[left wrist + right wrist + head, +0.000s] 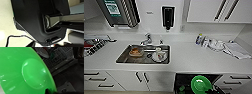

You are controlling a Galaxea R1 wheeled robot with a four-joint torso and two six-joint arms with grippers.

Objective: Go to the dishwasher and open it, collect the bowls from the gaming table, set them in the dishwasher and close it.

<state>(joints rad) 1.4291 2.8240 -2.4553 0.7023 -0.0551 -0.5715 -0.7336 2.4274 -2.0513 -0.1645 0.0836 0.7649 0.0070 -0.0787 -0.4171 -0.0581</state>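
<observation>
White counter (189, 58) bears sink (144, 54), cloth (236, 50).

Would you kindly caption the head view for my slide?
Green bowl above the open dishwasher, beneath a white counter with sink.

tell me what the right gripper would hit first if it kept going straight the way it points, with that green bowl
Most likely the wire rack inside the open dishwasher. The green bowl is over the dark interior, and the rack with a dish lies just beyond its rim. Depth is unclear, so the gap is hard to judge.
</observation>
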